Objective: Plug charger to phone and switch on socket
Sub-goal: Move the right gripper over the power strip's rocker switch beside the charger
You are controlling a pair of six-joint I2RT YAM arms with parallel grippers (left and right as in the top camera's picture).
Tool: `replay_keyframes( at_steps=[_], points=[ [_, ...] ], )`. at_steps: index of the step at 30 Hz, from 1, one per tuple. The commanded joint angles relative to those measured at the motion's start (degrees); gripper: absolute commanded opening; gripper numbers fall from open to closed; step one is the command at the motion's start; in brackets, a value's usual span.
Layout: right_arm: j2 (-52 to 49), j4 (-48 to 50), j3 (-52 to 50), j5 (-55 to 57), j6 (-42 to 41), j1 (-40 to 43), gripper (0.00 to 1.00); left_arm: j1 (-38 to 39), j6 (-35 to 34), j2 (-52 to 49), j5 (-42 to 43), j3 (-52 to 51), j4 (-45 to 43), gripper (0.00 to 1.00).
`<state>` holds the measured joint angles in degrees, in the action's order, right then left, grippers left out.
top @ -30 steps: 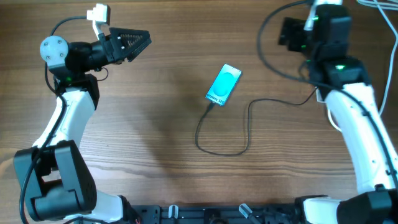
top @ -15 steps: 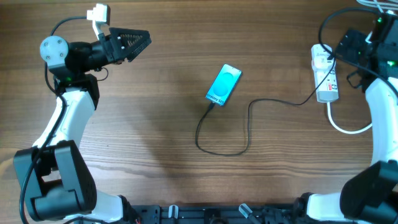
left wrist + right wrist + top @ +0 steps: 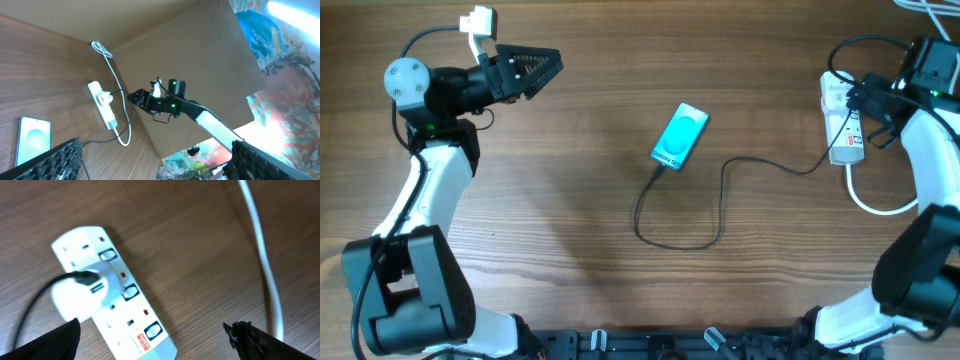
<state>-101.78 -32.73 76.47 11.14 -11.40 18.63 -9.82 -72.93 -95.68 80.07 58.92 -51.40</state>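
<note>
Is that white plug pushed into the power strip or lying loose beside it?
Pushed in. The white plug sits squarely on the power strip's face over an outlet, its black cable trailing off left.

A brown wooden table (image 3: 570, 250) is seen. The phone (image 3: 679, 137) is laid flat, screen up, near its centre. The charger (image 3: 721, 200) is looped on the wood from the phone's near end rightwards to the socket (image 3: 842, 120), laid at the far right, its white cord (image 3: 863, 203) curved nearer.
</note>
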Motion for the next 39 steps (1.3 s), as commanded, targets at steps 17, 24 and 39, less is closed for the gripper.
replay_keyframes(
  at_steps=[17, 24, 39],
  points=[
    [-9.4, 0.9, -0.2, -13.8, -10.2, 9.7, 1.0, -0.2, 0.3, 1.2, 0.7, 0.2, -0.2, 1.0],
    [-9.5, 2.3, -0.2, -14.3, -8.1, 10.3, 1.0, -0.2, 0.3, 1.2, 0.7, 0.2, -0.2, 1.0],
    [-16.9, 5.0, -0.3, -17.2, -5.1, 10.2, 1.0, -0.2, 0.3, 1.2, 0.7, 0.2, -0.2, 1.0]
  ],
)
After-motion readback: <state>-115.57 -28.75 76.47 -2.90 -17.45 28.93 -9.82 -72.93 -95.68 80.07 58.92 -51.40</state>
